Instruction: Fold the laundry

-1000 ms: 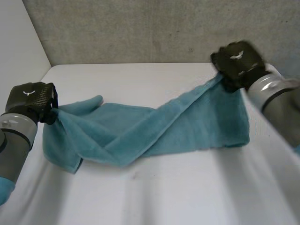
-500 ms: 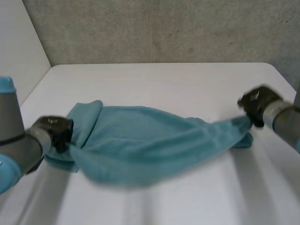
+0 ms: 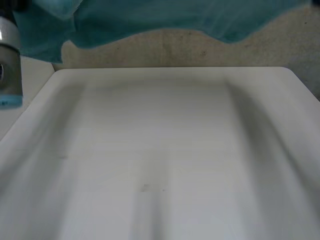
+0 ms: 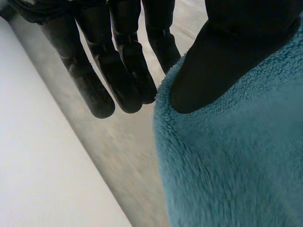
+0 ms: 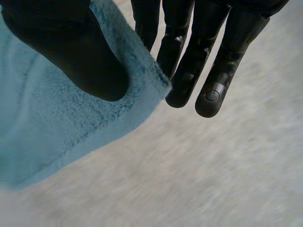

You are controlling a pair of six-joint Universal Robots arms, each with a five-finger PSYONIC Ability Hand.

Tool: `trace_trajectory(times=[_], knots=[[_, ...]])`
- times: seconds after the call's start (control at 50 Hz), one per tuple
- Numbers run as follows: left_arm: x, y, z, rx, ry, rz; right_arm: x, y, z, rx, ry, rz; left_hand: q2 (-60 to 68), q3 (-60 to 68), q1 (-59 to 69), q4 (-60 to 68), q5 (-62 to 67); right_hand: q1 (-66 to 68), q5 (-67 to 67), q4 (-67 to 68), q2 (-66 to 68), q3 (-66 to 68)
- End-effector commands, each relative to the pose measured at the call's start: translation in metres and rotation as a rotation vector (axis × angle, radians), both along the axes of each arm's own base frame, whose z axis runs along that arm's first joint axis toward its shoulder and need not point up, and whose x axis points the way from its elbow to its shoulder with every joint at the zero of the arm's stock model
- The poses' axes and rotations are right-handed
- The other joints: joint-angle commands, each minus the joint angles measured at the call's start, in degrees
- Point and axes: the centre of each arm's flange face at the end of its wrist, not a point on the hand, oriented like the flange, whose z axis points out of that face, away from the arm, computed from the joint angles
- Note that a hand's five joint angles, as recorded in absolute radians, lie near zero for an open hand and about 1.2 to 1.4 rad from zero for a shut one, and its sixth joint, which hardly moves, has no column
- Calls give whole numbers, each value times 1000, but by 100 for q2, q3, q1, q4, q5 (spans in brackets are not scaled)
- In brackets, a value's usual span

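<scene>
A teal towel [image 3: 165,17] hangs high above the white table [image 3: 160,160], spread wide, its wavy lower edge in front of the back wall. In the left wrist view my left hand [image 4: 227,56] pinches the fluffy towel [image 4: 227,165] at one end, thumb on top of the cloth and straight fingers [image 4: 118,75] behind it. My right hand [image 5: 71,52] pinches a hemmed corner of the towel [image 5: 57,127] the same way, thumb pressing the cloth against its fingers [image 5: 199,66]. My left forearm [image 3: 10,60] rises at the left of the head view.
The table's bare top lies below the towel, with a rounded far-right corner [image 3: 287,70]. A grey wall [image 3: 200,50] stands behind it and a pale side wall [image 3: 30,75] at the left.
Both arms have swung up and lifted the towel off the table; it went from lying stretched on the surface to hanging high between the two hands.
</scene>
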Motion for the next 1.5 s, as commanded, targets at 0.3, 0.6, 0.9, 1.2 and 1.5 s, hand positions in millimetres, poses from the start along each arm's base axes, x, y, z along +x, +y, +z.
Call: trace_trajectory(times=[0.3,0.6,0.9,1.2,1.5], knots=[[22,48,-180,881,-153,-76,-1,22,-147,440,134,93,1121,1132,1543,1148,1391,2395,1366,1169,1235,1197],[7,90,-165,944,-183,-137,-2,23,-153,474,75,96,-5774,-5763,-5351,-5747,-5503,2395,1366,1169,1235,1197],[2,180,-167,996,-210,-207,-2,19,-160,509,39,100,-5656,-5645,-5234,-5629,-5385,2395,1366,1169,1235,1197],[-10,200,-212,1153,-203,-271,-6,15,-163,519,30,69,-5538,-5527,-5116,-5511,-5268,2395,1366,1169,1235,1197],[-28,179,-225,1067,-200,-152,-10,11,-159,512,-4,41,-5153,-5142,-4730,-5126,-4882,2395,1366,1169,1235,1197]])
